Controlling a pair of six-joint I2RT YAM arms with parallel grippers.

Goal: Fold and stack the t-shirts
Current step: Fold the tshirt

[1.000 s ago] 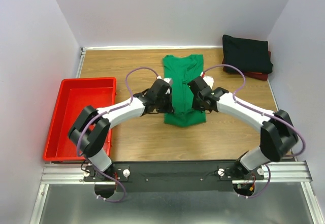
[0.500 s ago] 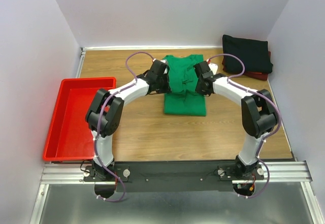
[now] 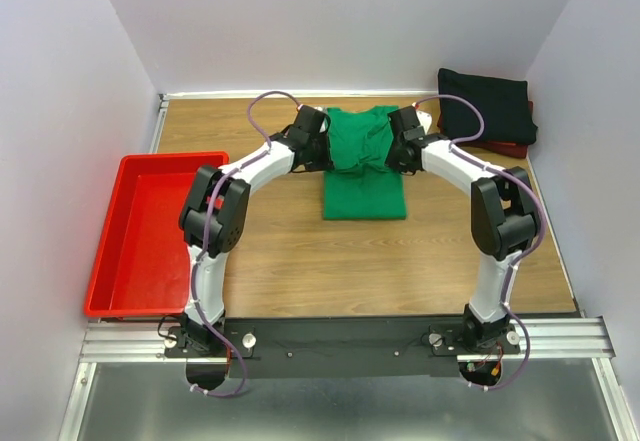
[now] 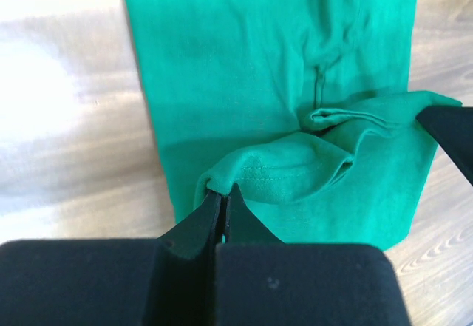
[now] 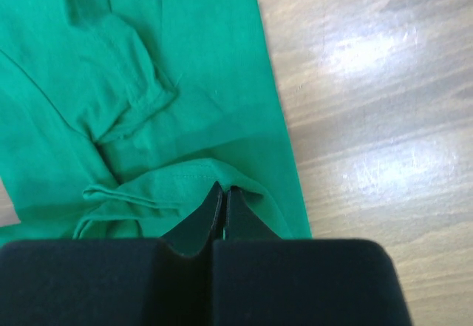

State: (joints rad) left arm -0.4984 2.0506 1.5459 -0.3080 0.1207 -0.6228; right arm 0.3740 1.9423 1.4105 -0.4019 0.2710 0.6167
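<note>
1. Both arms are extended far forward and bowed inward.
2. A lifted edge of the green t-shirt (image 3: 365, 196), laid on the table (image 3: 290, 261), is pinched by the left gripper (image 4: 222, 197) and the right gripper (image 5: 224, 195).

I get one high view down over the whole counter (image 3: 280, 251); both wrist cameras sit close over the same green t-shirt (image 3: 364, 196).

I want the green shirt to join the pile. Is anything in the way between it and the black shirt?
Nothing visible does: only table wood lies between the green shirt and the black shirt, apart from the right arm holding it. Left gripper and right gripper are both shut on its edge.
</note>
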